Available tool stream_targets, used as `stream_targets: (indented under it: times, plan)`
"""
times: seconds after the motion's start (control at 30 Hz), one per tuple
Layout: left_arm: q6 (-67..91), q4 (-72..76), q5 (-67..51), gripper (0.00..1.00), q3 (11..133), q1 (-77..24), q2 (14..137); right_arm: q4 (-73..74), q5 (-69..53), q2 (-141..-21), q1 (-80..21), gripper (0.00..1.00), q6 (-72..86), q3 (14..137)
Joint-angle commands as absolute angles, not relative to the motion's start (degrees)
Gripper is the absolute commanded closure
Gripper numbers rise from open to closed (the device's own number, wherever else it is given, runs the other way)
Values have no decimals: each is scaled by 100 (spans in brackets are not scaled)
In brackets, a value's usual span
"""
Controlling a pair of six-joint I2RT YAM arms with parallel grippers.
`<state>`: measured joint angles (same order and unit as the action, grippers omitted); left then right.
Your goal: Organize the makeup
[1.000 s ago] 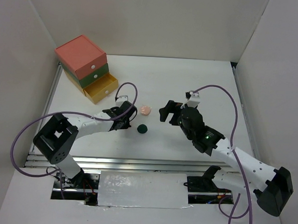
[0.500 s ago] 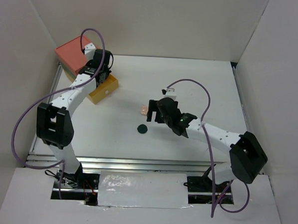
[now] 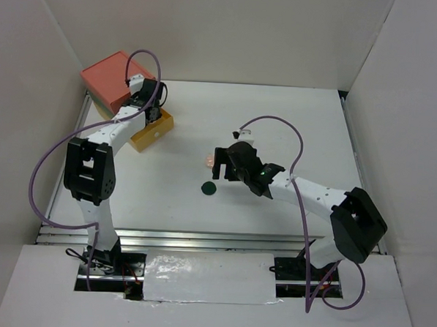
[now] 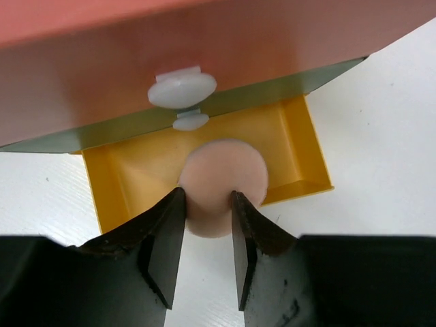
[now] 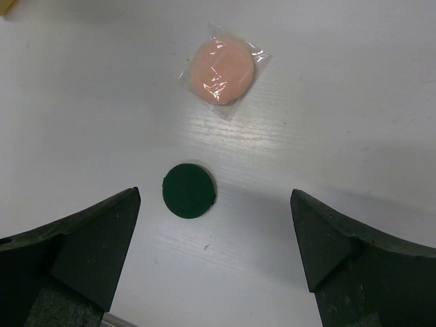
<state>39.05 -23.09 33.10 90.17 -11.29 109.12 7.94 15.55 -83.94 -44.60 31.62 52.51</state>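
The peach disc (image 4: 221, 178) is sitting between the two sides of your left hand (image 4: 206, 195), over the open yellow drawer (image 4: 300, 143) at the far left corner of the counter (image 3: 294, 116). I cannot tell if that hand is gripping or letting go. The dark green disc (image 5: 189, 191) and the wrapped disc (image 5: 223, 71) are lying mid-counter under your wide-open right hand (image 5: 214, 204), waiting to be put away.

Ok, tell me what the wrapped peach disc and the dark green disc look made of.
Peach disc: soft-looking matte pad, perhaps sponge, sealed in clear glossy film that crinkles and glints. Dark green disc: flat, matte, crisp-edged, likely hard plastic, though uncertain.
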Motion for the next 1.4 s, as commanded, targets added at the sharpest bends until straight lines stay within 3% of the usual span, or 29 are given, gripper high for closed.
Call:
stream_targets:
  times: [0.0, 0.07, 0.27, 0.43, 0.57, 0.87, 1.03, 1.37]
  plan:
    - [3911, -2127, 3366, 50, 8877, -1064, 10994, 747, 1529, -8376, -4447, 1, 3085, 5441]
    - [3981, -2110, 3375, 36, 8816, -1072, 11030, 738, 1547, -8367, -4439, 1, 3085, 5440]
    - [4122, -2109, 3401, 11, 8701, -1063, 11083, 738, 1556, -8341, -4447, 1, 3076, 5432]
    - [3948, -1935, 3113, 6, 8456, -1195, 10610, 721, 1661, -8131, -4447, 1, 3111, 5344]
    - [3674, -1617, 3128, 2, 8139, -2169, 10073, 659, 1933, -7614, -4430, 1, 3234, 5160]
    - [3788, -756, 2225, 2, 6461, -4235, 9457, 387, 3558, -5689, -4447, 0, 3744, 4140]
    - [4052, -870, 2382, 4, 6144, -5087, 9633, 299, 3902, -5151, -4439, 0, 3753, 3832]
    - [4368, -677, 2443, 19, 5722, -5133, 10185, 422, 3691, -5572, -4447, 0, 3727, 4069]
